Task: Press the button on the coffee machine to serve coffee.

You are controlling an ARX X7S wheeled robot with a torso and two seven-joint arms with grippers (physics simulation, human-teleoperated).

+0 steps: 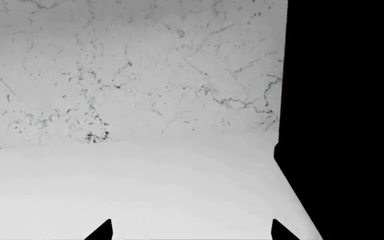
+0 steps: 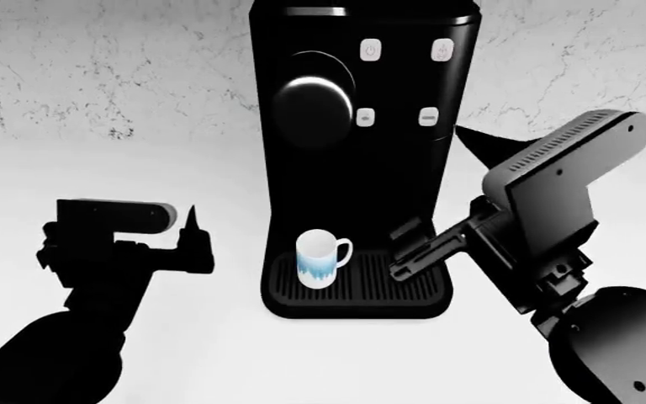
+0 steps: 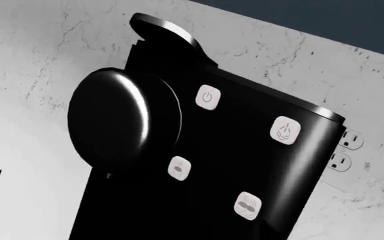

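Tall glossy black coffee machine (image 2: 357,160) stands upright against the marble wall, four white buttons showing

Even, bright, flat render lighting, sharp focus throughout, soft white glare on the round dome (image 2: 314,101) of the tall glossy black coffee machine (image 2: 357,168), dark arms near silhouette, faint shadows on the white marble counter (image 2: 110,168)

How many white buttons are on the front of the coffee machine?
4, all on the coffee machine front, right of the dome: upper-left power button, upper-right button, lower-left button, lower-right button. None appears hidden.
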